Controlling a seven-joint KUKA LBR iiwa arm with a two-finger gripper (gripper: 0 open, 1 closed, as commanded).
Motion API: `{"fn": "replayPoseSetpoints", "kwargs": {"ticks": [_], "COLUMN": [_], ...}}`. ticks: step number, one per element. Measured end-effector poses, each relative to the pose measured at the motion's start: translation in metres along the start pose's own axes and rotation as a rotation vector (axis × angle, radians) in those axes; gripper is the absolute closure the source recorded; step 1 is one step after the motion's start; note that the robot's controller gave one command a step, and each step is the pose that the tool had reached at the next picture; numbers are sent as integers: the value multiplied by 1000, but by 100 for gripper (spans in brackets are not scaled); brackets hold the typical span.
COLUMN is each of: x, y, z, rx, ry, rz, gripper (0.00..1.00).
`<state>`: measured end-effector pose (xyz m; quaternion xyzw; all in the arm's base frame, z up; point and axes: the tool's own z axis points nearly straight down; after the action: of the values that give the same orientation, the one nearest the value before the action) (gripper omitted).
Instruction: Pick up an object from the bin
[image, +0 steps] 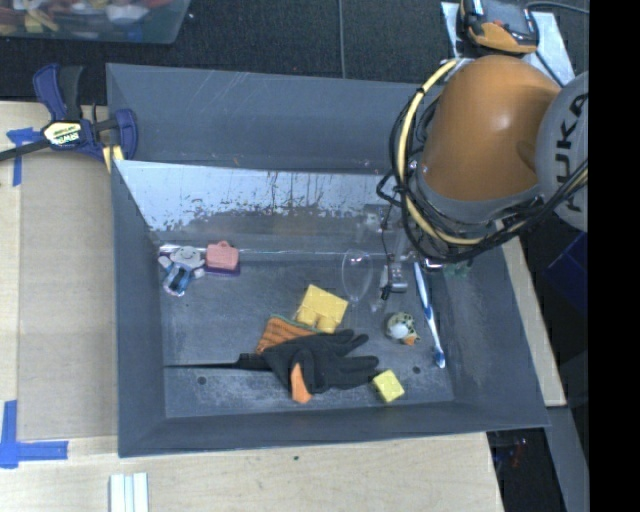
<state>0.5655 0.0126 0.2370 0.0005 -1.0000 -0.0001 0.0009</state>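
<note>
So, camera view: a grey metal bin (300, 120) is being looked down on, with its sloped back wall being streaked by dark scratches and rusty-looking flecks and its floor being scuffed as well. Dark, blurry room is being shown past the far rim. For writing, part of some big dark letters, roughly "UKA", is being shown on the pale casing of the arm (572, 120) at the right, next to its rounded orange cover (490, 120) that's being looped by black and yellow cables (408, 150). The gripper (390, 280) is being hung low over the back right of the floor, just beside a clear cup-like thing (355, 272). Whether it's open or closed can't be told, since the cover is getting in the way. Close by, a blue stick (430, 320) and a small round white-and-green thing (401, 326) are being left lying to its right. Nearer the front, a yellow block (320, 307), an orange striped piece (283, 330), a black glove (318, 362) and a small yellow cube (388, 386) are being bunched together. Well apart at the back left, a pink block (222, 258) is being kept beside a small blue-and-white thing (178, 268).
</note>
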Motion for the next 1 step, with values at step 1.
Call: {"fn": "replayPoseSetpoints", "kwargs": {"ticks": [1], "x": [-1], "y": [0], "z": [-3], "rx": [0], "ry": [-6], "rz": [0], "gripper": [0]}}
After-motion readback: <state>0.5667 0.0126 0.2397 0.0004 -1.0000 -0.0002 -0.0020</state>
